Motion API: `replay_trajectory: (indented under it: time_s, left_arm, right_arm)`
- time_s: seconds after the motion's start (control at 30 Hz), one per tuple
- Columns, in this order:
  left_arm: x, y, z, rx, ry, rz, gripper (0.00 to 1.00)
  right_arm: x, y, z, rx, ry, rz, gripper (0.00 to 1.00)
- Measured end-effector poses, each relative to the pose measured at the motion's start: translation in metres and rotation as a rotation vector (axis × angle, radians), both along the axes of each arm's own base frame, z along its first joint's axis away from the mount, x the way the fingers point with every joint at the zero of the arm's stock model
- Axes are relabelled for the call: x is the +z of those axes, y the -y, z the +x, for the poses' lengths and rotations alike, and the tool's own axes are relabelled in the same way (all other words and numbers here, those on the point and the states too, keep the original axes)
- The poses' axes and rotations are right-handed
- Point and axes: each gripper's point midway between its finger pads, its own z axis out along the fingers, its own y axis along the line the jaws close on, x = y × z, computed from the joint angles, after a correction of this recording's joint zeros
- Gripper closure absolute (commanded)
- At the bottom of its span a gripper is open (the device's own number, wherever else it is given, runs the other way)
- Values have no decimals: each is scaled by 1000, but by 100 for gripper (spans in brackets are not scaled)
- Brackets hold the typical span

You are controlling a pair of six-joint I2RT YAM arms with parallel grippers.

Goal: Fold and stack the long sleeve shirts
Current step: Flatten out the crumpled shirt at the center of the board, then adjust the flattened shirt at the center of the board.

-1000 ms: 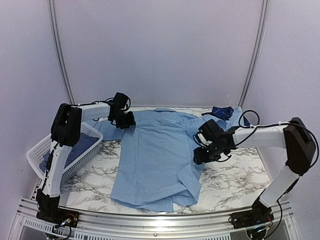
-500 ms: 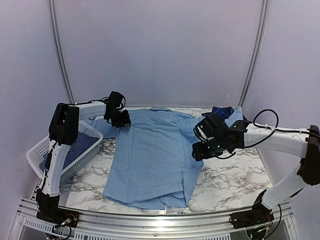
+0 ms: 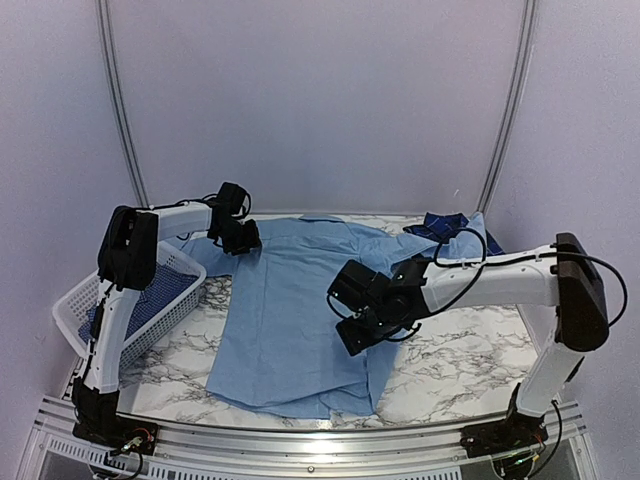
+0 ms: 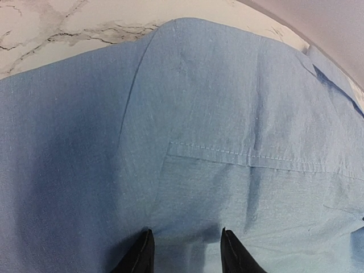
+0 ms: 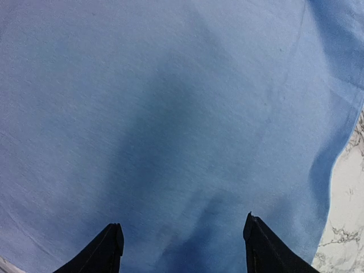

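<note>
A plain light blue long sleeve shirt [image 3: 290, 310] lies spread out across the middle of a white marble-patterned table [image 3: 470, 350]. Its collar points toward the far wall and its hem toward the two robot arms. The hem edge nearest the arms is rumpled and partly turned under.

The left hand [image 4: 186, 230] sits at the shirt's far left shoulder, next to the collar. Its two dark fingers are partly apart, with blue cloth and a stitched seam showing between and just beyond them. I cannot tell whether it is gripping the cloth or only resting on it.

The right hand [image 5: 182, 222] reaches in from the right and hangs over the middle right of the same shirt. Its fingers are spread wide with nothing between them. Smooth blue fabric lies below, with the shirt's edge and the marble just to the right.

A dark navy shirt [image 3: 445, 221] lies bunched at the far right corner of the table. A white basket [image 3: 75, 305] at the left edge holds a blue-and-white checked shirt [image 3: 160, 290].
</note>
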Motion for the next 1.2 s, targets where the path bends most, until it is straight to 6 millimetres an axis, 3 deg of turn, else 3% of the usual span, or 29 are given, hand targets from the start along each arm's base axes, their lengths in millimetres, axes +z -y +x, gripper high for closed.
replay_trajectory:
  time_s: [0.13,0.33,0.43,0.6,0.8,0.93,1.2]
  left_arm:
    - [0,-1,0,0,-2,-3,58]
    - [0,-3,2,-1,-5,-15,58]
    - [0,-3,3,1,-4,-17,58]
    - [0,-4,6,2,-2,-22,58]
    - [0,-4,6,2,-2,-22,58]
    - [0,-4,6,2,-2,-22,58]
    - [0,-4,6,2,-3,-22,58]
  right_arm:
    - [-19,33,-17,-32,-41,-73,31]
    - [-42,109,-64,-124,-133,-151,32]
    - [-39,122,-71,-159,-144,-152,34]
    - [-13,103,-66,-137,-88,-88,40]
    - [19,50,-77,34,-19,3,41]
    - [7,35,-92,126,-30,-33,41]
    - [-16,40,-101,157,-60,-113,43]
